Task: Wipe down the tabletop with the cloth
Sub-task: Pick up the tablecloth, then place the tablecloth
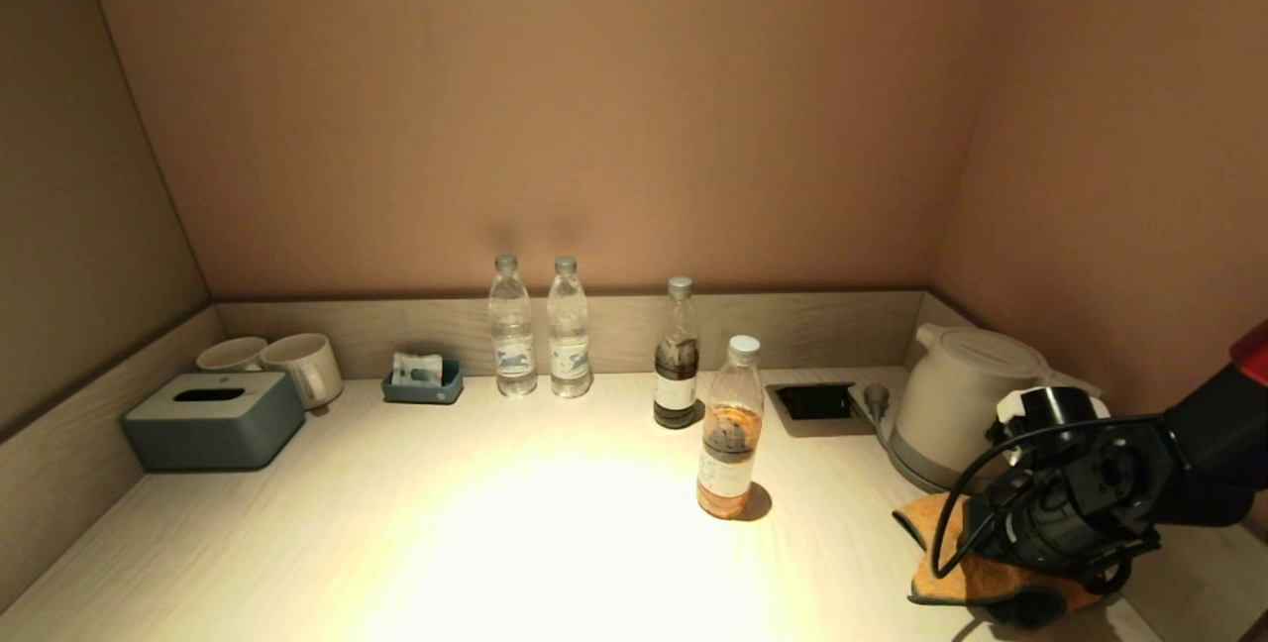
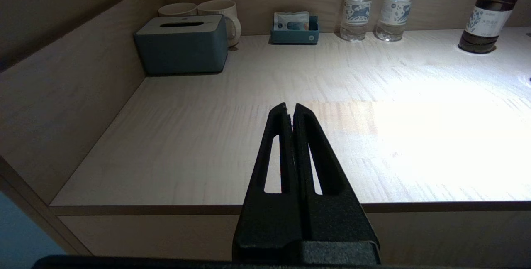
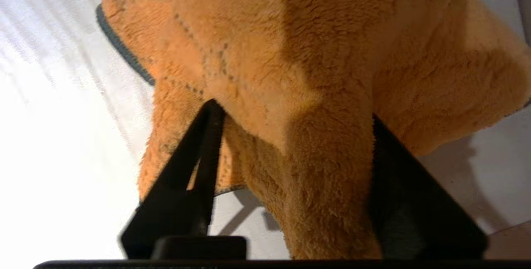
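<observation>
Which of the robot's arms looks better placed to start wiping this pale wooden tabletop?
The right. The right gripper already has a fold of the fluffy orange cloth between its fingers, low over the pale wooden tabletop beside the white kettle. The left gripper is shut, empty, off the table's front edge.

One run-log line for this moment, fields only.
right gripper: on orange cloth, cloth between its fingers | cloth: on tabletop near kettle | left gripper: shut, at tabletop's front edge
</observation>
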`<state>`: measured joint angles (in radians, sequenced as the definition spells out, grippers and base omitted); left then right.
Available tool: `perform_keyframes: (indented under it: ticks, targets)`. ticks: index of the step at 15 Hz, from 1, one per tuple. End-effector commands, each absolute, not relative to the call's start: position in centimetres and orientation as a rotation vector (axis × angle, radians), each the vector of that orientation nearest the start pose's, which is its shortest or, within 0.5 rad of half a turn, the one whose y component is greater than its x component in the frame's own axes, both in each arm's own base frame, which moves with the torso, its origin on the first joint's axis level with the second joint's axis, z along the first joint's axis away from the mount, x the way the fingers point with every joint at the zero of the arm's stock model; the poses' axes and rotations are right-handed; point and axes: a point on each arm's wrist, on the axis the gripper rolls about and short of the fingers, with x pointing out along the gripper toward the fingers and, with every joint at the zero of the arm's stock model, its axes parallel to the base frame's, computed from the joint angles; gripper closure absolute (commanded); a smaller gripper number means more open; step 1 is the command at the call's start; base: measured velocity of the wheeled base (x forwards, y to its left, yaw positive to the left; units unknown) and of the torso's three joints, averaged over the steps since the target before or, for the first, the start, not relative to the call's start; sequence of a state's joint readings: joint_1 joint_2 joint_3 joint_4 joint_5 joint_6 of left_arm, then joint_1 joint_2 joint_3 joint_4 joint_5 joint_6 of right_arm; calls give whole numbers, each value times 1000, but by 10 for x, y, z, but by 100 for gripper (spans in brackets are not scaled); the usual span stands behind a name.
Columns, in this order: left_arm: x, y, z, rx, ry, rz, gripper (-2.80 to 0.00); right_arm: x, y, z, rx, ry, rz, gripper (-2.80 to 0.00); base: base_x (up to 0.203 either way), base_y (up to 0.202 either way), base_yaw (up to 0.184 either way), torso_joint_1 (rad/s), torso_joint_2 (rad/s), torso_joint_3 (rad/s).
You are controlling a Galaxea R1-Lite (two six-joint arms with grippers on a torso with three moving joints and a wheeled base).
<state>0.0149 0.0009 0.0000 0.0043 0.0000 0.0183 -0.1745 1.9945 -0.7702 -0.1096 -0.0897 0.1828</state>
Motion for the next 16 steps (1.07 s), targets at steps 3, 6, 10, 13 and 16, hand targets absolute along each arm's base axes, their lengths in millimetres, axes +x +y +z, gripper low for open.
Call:
perform_keyframes:
  ticks: [3, 6, 10, 13, 16]
  targets:
    - [-23, 0, 75, 18, 6, 15, 0, 291, -53, 50, 222, 1067, -323, 0, 0, 0, 0, 0, 0, 0]
    - [-23, 0, 75, 18, 6, 15, 0, 291, -53, 50, 222, 1067, -323, 0, 0, 0, 0, 0, 0, 0]
    - [-23, 0, 75, 18, 6, 15, 0, 276, -48, 99, 262, 909, -274, 0, 0, 0, 0, 0, 0, 0]
    - [-23, 0, 75, 18, 6, 15, 0, 254, -35, 141, 281, 776, -179, 0, 0, 0, 0, 0, 0, 0]
    - [-23, 0, 75, 18, 6, 15, 0, 220, -10, 184, 257, 656, -45, 0, 0, 0, 0, 0, 0, 0]
